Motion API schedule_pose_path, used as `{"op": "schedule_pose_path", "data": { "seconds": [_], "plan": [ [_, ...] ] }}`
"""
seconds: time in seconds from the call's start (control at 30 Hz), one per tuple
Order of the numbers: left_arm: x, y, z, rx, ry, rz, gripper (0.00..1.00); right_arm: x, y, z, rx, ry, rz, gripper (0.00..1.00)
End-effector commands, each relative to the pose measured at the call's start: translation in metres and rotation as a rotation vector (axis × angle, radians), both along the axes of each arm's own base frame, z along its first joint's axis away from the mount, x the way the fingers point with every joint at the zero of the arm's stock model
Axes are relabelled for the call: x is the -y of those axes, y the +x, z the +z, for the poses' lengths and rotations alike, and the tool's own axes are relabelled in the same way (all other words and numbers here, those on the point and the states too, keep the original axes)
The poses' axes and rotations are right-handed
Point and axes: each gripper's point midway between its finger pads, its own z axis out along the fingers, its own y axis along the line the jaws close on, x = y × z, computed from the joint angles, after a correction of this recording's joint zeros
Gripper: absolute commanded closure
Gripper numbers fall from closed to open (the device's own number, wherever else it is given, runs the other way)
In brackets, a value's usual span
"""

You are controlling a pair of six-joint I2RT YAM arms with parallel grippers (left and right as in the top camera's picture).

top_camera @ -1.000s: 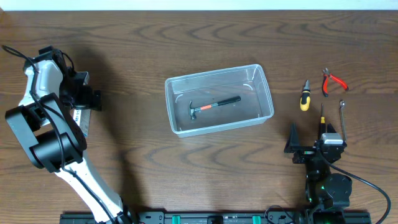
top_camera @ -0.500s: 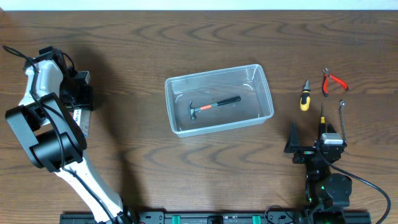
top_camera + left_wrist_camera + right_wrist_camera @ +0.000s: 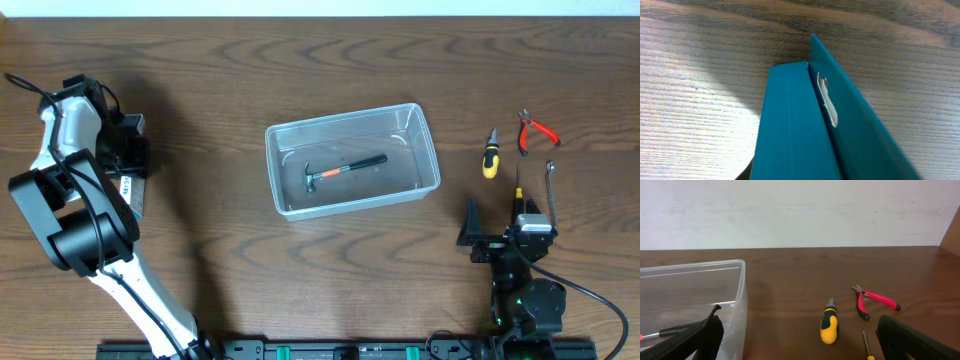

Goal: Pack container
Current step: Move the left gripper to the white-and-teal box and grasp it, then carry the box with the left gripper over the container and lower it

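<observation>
Left end effector [image 3: 809,62] down at the table, closed on a blue box; one container [image 3: 402,168], one hammer [image 3: 345,169]

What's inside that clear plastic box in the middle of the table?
One hammer with an orange-and-black handle lies flat on the floor of the container. From overhead nothing else shows inside. The walls are see-through and nothing covers it.

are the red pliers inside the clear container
No, the red pliers lie on the table to the right of the container, which holds only the hammer.
</observation>
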Motion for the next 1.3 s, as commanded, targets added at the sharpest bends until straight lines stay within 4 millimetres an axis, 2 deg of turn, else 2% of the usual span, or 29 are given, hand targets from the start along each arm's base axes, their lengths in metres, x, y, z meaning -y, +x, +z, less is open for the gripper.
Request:
{"op": "schedule_pose_path", "data": {
  "seconds": [0.0,0.2,0.4,0.47,0.6,0.8,0.9,1.0,1.1,1.27],
  "plan": [
    [-0.003,0.005,0.005,0.012,0.004,0.013,0.94,0.004,0.0,0.0,0.001,0.002,-0.018,0.01],
    [-0.014,0.029,0.041,0.119,0.054,0.031,0.94,0.004,0.0,0.0,0.001,0.002,-0.018,0.01],
    [-0.024,0.056,0.105,0.286,0.121,0.035,0.94,0.004,0.0,0.0,0.001,0.002,-0.018,0.01],
    [-0.021,0.063,0.125,0.342,0.128,0.027,0.94,0.004,0.0,0.0,0.001,0.002,-0.019,0.01],
    [0.001,0.075,0.167,0.467,0.1,-0.015,0.94,0.004,0.0,0.0,0.001,0.002,-0.018,0.01],
    [0.053,0.082,0.22,0.601,0.099,-0.126,0.94,0.004,0.0,0.0,0.001,0.002,-0.018,0.01],
    [0.087,0.085,0.244,0.663,0.094,-0.2,0.94,0.004,0.0,0.0,0.001,0.002,-0.018,0.01],
    [0.13,0.088,0.265,0.728,0.079,-0.292,0.94,0.004,0.0,0.0,0.001,0.002,-0.018,0.01],
    [0.177,0.087,0.276,0.765,0.048,-0.391,0.94,0.004,0.0,0.0,0.001,0.002,-0.018,0.01],
    [0.252,0.078,0.276,0.773,-0.015,-0.55,0.94,0.004,0.0,0.0,0.001,0.002,-0.018,0.01]
  ]
}}
